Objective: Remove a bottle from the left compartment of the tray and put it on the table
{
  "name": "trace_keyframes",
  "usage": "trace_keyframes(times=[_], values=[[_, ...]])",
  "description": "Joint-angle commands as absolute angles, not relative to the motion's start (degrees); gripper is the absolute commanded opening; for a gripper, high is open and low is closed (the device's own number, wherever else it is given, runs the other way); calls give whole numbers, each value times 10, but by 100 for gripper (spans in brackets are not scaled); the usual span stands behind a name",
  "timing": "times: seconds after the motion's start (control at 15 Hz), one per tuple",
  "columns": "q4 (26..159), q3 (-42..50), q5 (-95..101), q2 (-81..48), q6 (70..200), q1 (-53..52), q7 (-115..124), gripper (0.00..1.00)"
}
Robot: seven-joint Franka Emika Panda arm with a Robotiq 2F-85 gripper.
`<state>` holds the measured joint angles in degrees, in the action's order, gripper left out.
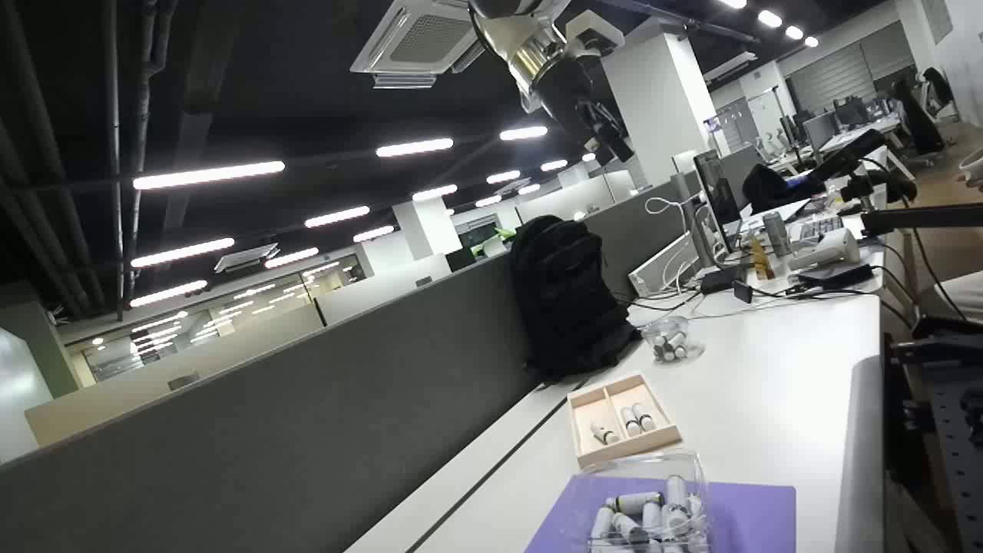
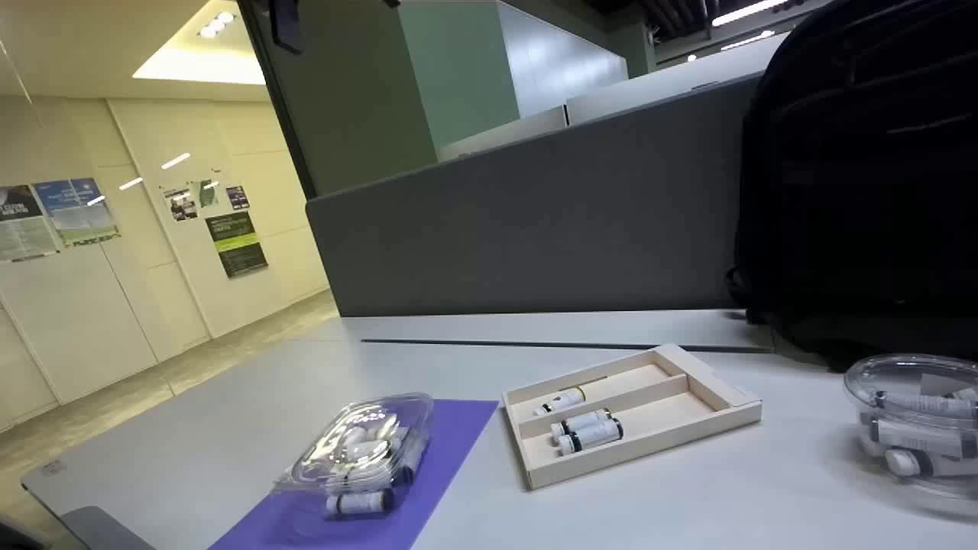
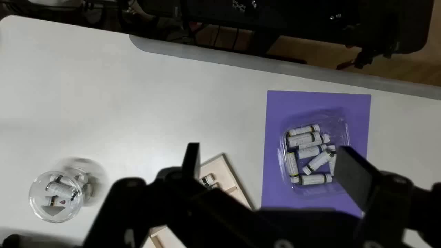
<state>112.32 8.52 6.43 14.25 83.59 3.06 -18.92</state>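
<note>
Gripper (image 3: 271,168) spread; lone bottle (image 2: 564,400) askew in compartment (image 2: 634,381), cap (image 2: 540,411) toward mat (image 2: 452,441).

Pale arm (image 1: 508,34); black gripper (image 3: 270,168)
Shiny gold-toned band (image 1: 531,60), top centre in an exterior view; in the wrist view, flat dark-grey pads (image 3: 355,177); pale round marks (image 3: 283,244) below

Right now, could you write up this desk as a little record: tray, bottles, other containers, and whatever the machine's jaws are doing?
Table: white
Tray: wood-coloured, two compartments
One compartment: single bottle, lying down
Other compartment: two bottles, side by side
Clear box: on purple mat, several bottles inside
Round tub: see-through, holds bottles
Backpack: black, beside grey partition
Jaws: open, nothing held, raised above the table
</note>
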Motion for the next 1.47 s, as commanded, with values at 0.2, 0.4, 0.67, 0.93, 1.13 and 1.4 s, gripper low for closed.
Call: trace_keyframes(times=[0.2,0.4,0.67,0.93,1.13,1.4], values=[[1122,82,64,142,836,34,-190,100],[1122,82,64,142,836,34,-190,100],[1132,83,53,138,894,36,-161,100],[1157,86,3,107,1046,42,-123,100],[1168,82,-36,59,1135,41,-115,100],[1162,70,-101,-16,1213,39,-121,100]])
